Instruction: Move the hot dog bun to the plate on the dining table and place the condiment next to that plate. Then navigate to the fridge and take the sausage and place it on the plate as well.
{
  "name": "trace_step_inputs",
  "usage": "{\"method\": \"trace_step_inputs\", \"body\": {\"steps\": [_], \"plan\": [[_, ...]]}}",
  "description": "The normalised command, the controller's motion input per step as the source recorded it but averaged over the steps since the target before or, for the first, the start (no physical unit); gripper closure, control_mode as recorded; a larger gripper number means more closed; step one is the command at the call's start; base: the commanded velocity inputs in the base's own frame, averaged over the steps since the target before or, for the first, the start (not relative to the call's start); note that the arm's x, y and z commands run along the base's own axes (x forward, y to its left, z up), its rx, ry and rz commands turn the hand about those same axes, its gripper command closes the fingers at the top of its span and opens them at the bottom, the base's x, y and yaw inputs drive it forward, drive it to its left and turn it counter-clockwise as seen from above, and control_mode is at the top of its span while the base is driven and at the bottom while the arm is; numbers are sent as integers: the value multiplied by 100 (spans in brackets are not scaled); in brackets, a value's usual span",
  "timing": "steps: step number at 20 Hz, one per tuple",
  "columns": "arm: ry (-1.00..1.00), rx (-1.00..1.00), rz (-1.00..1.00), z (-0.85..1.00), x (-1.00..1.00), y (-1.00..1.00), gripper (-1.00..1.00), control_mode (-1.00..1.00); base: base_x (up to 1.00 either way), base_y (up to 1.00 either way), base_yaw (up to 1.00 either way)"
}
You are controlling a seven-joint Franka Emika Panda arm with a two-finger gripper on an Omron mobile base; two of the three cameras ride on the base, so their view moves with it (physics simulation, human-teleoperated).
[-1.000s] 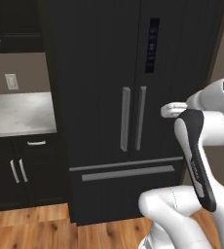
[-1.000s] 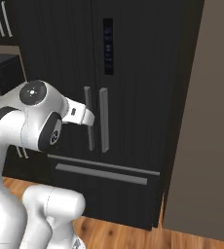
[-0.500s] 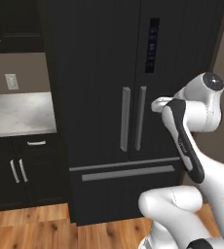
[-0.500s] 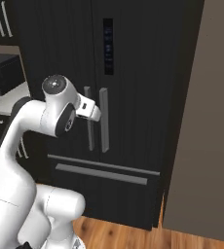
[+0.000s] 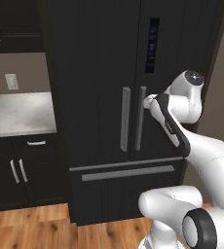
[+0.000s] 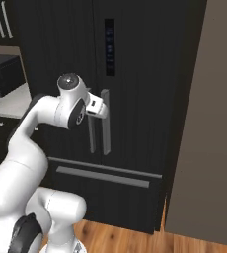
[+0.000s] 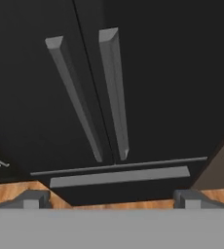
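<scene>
Two upright grey handles run vertically down the closed fridge [image 5: 109,97], faced by the wide-spread claw [image 7: 111,198].

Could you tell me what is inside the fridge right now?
That cannot be seen: both doors of the fridge are shut, handles side by side, so its contents are hidden. The open gripper faces them.

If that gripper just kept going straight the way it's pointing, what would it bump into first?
Most likely the fridge door front, around its two vertical handles. The gripper is open with nothing between it and the closed doors, though the exact contact spot is hard to judge.
</scene>
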Motion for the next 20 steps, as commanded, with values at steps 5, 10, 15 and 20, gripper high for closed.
{"method": "trace_step_inputs", "body": {"steps": [5,10,15,20], "plan": [[-2,-9,0,-27,40,0,-100,-100,0,0,0],[-1,-4,0,-16,39,-2,-100,-100,0,0,0],[-1,0,0,-8,32,-5,-100,-100,0,0,0],[0,0,0,-12,37,-8,-100,-100,0,0,0]]}}
